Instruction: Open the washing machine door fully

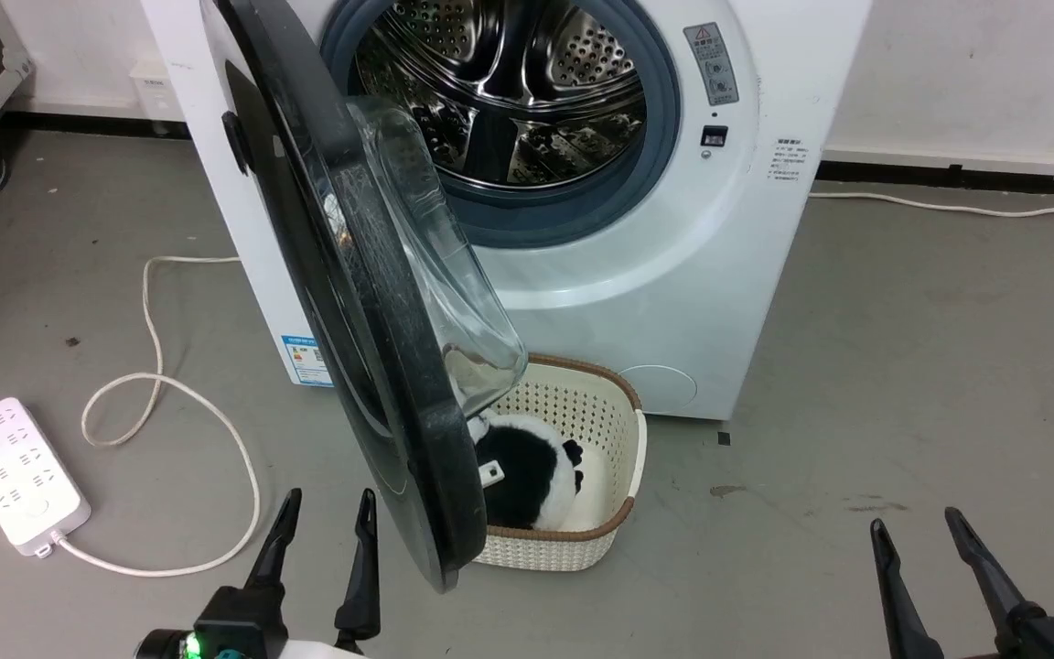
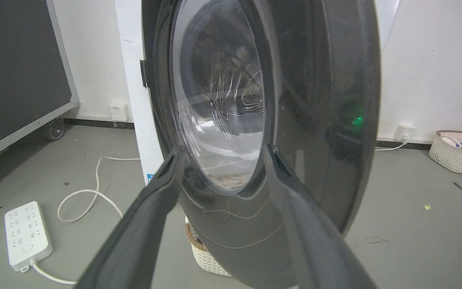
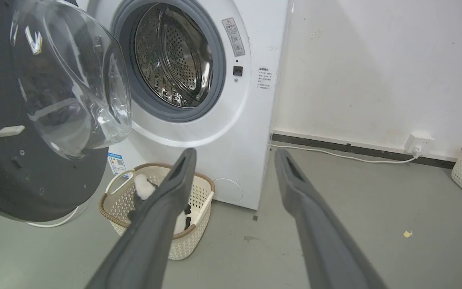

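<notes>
Black gloss and clear glass: the washing machine door (image 1: 335,275) stands roughly half open, edge-on in the head view, running from the upper left of the frame down to the lower middle. Its glass bowl bulges toward the steel drum (image 1: 509,82), and its free edge hangs over the woven basket (image 1: 623,476), where a black-and-white plush toy (image 1: 527,476) lies.

The left pincer (image 1: 329,496) sits at the lower left, spread wide and holding nothing, just beside the door's outer face. In its own wrist view the two fingers (image 2: 155,208) frame the round window, with the door (image 2: 315,120) close ahead; whether they touch it cannot be told. The right pincer (image 1: 914,518) waits at the lower right, also wide and empty, well apart from the door.

Now the judgement. The door looks to have more swing left, toward the left of the frame, and the left pincer stands in that path. A clean finish probably means catching the free edge low down, far from the hinge (image 1: 236,142), and following the arc rather than pushing straight. Contact belongs on the black rim, not the glass. The power strip (image 1: 15,471) and its cable (image 1: 161,394) lie on the floor at the left, worth avoiding.
</notes>
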Available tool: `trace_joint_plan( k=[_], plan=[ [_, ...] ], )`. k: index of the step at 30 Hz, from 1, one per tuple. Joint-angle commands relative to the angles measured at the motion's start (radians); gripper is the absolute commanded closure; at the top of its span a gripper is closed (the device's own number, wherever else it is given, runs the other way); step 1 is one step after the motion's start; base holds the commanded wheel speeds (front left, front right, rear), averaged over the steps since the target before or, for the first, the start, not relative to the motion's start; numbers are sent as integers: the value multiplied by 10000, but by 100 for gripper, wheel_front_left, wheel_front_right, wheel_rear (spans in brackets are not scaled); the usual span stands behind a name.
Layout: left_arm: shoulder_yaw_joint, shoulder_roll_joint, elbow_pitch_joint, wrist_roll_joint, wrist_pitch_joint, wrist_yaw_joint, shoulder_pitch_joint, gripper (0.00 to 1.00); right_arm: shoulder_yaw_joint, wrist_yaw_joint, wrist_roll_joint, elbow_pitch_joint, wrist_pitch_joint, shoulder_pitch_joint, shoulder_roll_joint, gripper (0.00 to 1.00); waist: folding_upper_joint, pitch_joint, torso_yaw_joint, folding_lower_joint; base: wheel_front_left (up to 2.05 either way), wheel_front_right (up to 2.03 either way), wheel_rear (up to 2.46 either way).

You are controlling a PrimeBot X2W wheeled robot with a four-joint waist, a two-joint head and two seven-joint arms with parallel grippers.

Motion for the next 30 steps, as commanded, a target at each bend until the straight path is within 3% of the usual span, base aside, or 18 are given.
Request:
trace_joint_plan(
  k=[1, 2, 8, 18, 24, 30],
  plan=[
    [-18, 15, 38, 45, -53, -69, 23, 52, -4, 8, 162, 73, -70, 22, 71, 0, 0, 3, 2, 0, 0, 0, 0],
    [-32, 15, 42, 41, -53, -76, 21, 100, 0, 8, 229, 96, -76, 9, 72, 0, 0, 2, 2, 0, 0, 0, 0],
    [176, 15, -798, -83, -53, 131, -125, 100, 5, 8, 426, 141, -98, -74, 74, 0, 0, 32, -12, 0, 0, 0, 0],
    [1272, 15, -3780, -645, -53, 719, -1371, 100, 0, 8, 535, 116, -107, -221, 75, 0, 0, 80, -47, 0, 0, 0, 0],
    [889, 31, -5080, -266, -53, 409, -2197, 100, 7, 8, 644, 225, -100, -250, 75, 0, 0, 22, -127, 0, 0, 0, 0],
    [-529, 55, -5126, 39, 944, 28, -2235, 100, 33, 8, 719, 293, -103, -260, 75, 0, 0, 16, -217, 0, 0, 0, 0]
  ],
)
